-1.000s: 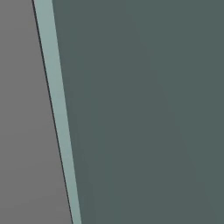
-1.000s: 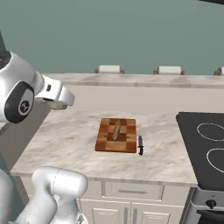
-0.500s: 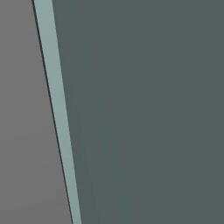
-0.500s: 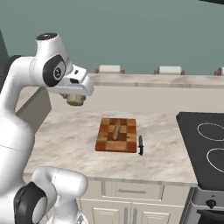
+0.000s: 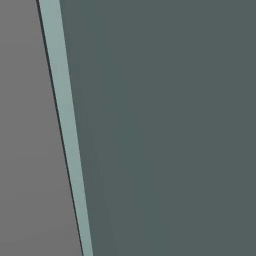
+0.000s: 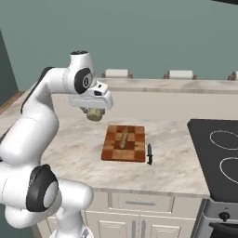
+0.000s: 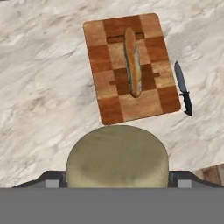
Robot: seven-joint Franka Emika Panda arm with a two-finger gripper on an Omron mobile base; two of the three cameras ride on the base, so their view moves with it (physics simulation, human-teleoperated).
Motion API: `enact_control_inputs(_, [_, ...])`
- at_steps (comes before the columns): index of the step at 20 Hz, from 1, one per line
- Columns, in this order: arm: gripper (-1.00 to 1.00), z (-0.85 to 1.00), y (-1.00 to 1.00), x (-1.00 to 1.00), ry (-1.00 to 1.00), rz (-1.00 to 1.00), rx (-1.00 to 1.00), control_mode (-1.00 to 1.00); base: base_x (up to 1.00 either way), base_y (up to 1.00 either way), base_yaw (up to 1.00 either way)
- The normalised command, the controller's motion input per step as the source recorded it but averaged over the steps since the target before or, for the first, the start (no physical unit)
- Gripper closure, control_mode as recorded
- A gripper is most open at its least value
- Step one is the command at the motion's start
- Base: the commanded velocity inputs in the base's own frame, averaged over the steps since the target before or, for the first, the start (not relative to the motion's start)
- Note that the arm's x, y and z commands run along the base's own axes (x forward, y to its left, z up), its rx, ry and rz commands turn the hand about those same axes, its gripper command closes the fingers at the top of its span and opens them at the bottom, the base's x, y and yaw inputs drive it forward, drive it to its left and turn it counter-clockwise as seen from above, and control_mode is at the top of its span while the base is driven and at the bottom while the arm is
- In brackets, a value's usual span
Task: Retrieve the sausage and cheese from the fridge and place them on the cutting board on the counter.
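Right base view: white arm bent over the counter (image 6: 79, 153), gripper (image 6: 95, 113) clenched on the cheese (image 6: 95, 114), a pale tan-yellow round chunk held in the air, clear of the stone top. Cheese positioned up and to the left of the cutting board (image 6: 114, 148), not over it. Cutting board lying flat on the marbled counter, checkered in light and reddish-brown wood. Sausage (image 6: 124, 137) resting lengthwise on the middle of the board, tan-brown in colour. Small dark knife (image 6: 149, 154) lying on the counter just beside the board's right edge, parallel to it, apparently not touching. Black cooktop (image 6: 218, 155) well apart at the right, with an oven knob below. White panelled cabinets (image 6: 139, 214) under the counter. Teal wall (image 6: 153, 37) behind.

Hand view: looking down on the counter (image 7: 39, 87). Cheese (image 7: 117, 157) seated between the finger tips at the bottom, its rounded top facing the camera. Cutting board (image 7: 101, 65) above it in the view, slightly rotated. Sausage (image 7: 132, 61) along the board's centre line. Knife (image 7: 183, 88) just right of the board, blade pointing away, dark handle nearer.

Left base view: flat grey fridge surface (image 5: 25, 150) at the left, a pale grey-green vertical strip (image 5: 65, 125) slanting down the view, dark teal panel (image 5: 170, 130) at the right.
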Motion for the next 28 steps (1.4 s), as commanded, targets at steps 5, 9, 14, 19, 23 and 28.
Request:
enact_control_inputs(5, [1.0, -0.67, -0.14, 0.69, 0.02, 0.0, 0.0, -1.0, 0.0, 0.0, 0.0])
enact_control_inputs(9, [1.0, -0.59, -0.14, 0.6, 0.04, 0.0, 0.0, -1.0, 0.0, 0.0, 0.0])
enact_control_inputs(14, [1.0, -0.33, -0.12, 0.64, 0.05, 0.0, 0.0, -1.0, 0.0, 0.0, 0.0])
enact_control_inputs(19, [1.0, -0.19, -0.01, 0.52, 0.05, 0.0, 0.0, -1.0, 0.0, 0.0, 0.0])
enact_control_inputs(23, [1.0, -0.3, 0.0, 0.46, 0.08, 0.0, 0.0, -1.0, 0.0, 0.0, 0.0])
enact_control_inputs(28, [1.0, -0.45, -0.01, 0.48, 0.12, 0.0, 0.0, -1.0, 0.0, 0.0, 0.0])
